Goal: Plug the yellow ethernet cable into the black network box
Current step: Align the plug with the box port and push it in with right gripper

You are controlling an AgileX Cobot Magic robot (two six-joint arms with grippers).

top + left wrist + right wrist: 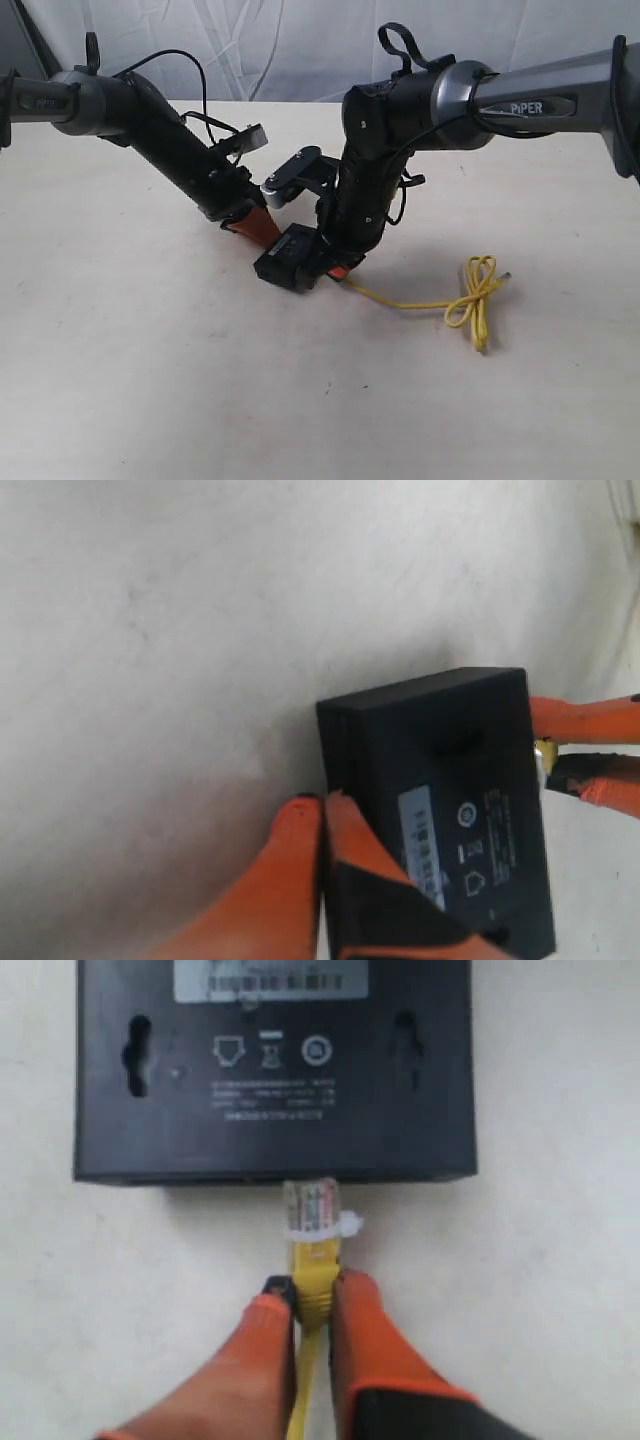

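The black network box lies label-up on the table. My left gripper is shut, its orange fingertips pressed against one side edge of the black network box, with nothing visible between them. My right gripper is shut on the yellow boot of the yellow ethernet cable. Its clear plug points at the black network box and its tip meets the side face; how deep it sits is hidden. From my right gripper, the yellow ethernet cable trails to a knotted loop.
Both dark arms reach down to the box, the left arm from the left and the right arm from the right. A pale curtain hangs behind the table's far edge. The tabletop is bare cream.
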